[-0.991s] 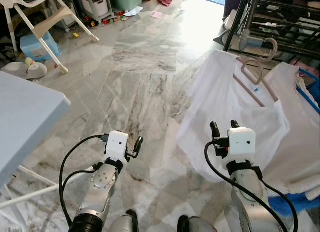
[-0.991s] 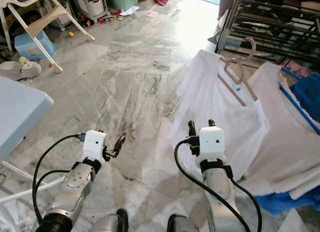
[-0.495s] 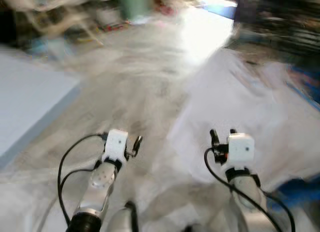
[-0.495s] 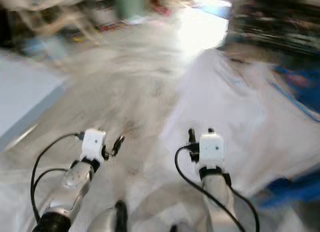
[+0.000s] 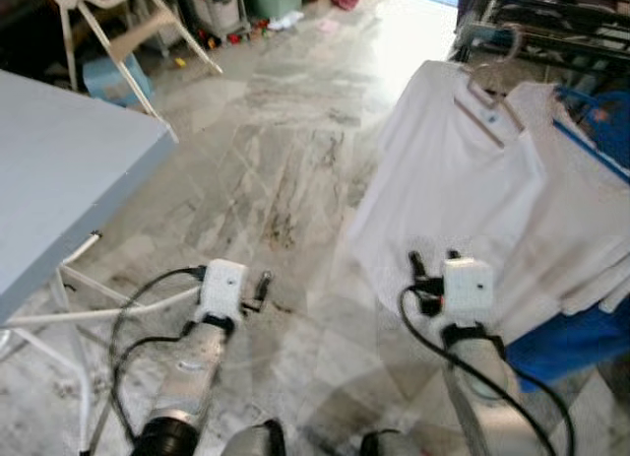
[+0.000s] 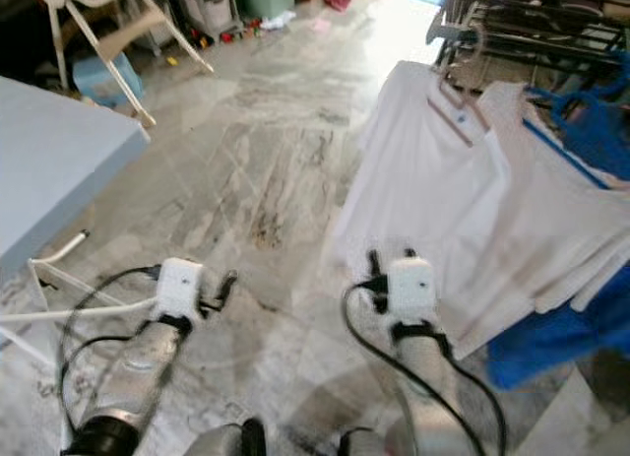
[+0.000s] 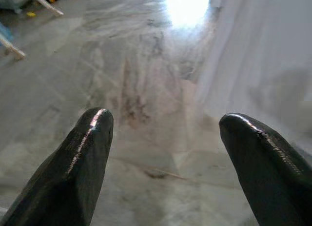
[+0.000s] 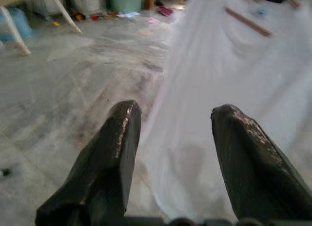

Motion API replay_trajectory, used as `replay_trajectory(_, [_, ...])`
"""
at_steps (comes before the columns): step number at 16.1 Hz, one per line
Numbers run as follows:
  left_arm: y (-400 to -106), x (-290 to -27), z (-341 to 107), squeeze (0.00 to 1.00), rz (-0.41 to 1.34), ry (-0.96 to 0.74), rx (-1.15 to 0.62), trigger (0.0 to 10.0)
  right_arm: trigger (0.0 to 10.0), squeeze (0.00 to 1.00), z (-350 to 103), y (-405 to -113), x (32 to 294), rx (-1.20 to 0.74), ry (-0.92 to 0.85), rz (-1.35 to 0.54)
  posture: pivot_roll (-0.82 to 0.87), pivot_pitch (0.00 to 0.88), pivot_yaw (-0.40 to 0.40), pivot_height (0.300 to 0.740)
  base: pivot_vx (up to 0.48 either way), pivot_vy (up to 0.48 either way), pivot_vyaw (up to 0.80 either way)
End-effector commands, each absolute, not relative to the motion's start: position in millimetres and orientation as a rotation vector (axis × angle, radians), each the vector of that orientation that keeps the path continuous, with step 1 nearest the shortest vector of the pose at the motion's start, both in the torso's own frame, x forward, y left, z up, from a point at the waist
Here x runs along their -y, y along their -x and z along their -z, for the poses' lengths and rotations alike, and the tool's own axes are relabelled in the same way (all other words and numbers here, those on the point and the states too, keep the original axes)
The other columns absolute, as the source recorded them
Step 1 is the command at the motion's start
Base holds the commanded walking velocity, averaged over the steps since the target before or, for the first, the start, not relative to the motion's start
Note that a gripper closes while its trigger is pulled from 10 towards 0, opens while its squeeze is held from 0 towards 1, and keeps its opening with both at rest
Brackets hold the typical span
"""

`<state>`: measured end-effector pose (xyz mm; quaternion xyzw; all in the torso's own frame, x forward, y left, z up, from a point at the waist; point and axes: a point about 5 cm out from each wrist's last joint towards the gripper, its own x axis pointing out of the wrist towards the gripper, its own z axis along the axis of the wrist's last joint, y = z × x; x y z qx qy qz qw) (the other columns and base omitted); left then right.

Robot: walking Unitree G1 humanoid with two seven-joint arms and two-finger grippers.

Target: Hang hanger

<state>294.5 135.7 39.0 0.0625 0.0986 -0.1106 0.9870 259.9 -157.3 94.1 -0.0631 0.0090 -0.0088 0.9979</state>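
A grey-veined marble floor [image 5: 285, 161] runs ahead, with a white high chair [image 5: 118, 23] and scattered toys at its far left end and a dark metal rack [image 5: 551, 32] at the far right. In the left eye view, a pale blue bench [image 5: 59, 190] juts in from the left. A white shirt [image 5: 443, 180] hangs on a plastic hanger [image 5: 489, 99] at the right, in front of the rack, with blue fabric [image 5: 556, 338] bunched below its hem. The left gripper [image 5: 262, 287] is held low over the floor, and the right gripper [image 5: 433, 263] is just before the shirt's lower part.

In the right eye view, the hanger's hook sits up by the rack's front.

In the left wrist view, the two black fingers [image 7: 73, 167] stand wide apart with nothing between them, floor beyond.

In the right wrist view, the fingers [image 8: 107, 162] are likewise spread and empty, facing the shirt, with the hanger's plastic arm [image 8: 248, 22] visible above.
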Motion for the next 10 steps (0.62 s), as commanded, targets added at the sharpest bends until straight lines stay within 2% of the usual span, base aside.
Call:
replay_trajectory(1, [-293.9,-144.4,-35.3,0.00,0.191,-0.147,-0.212,10.0,10.0,0.00,-92.8,-261.1,153.9,-0.018,0.098,0.020,-0.12,0.184,0.040,0.740,0.000,0.000,0.00])
replay_trajectory(5, [-298.8,-146.5,-34.0,0.00,0.163,-0.162,-0.211,10.0,10.0,0.00,-84.4,-267.8,155.9,-0.056,0.067,0.041,-0.12,0.171,0.037,0.740,0.000,0.000,0.00])
replay_trajectory(10, [-294.7,-154.1,-12.6,0.00,0.133,-0.198,-0.328,10.0,10.0,0.00,-54.0,-269.5,158.6,-0.172,0.017,0.061,-0.12,0.152,0.037,0.740,0.000,0.000,0.00])
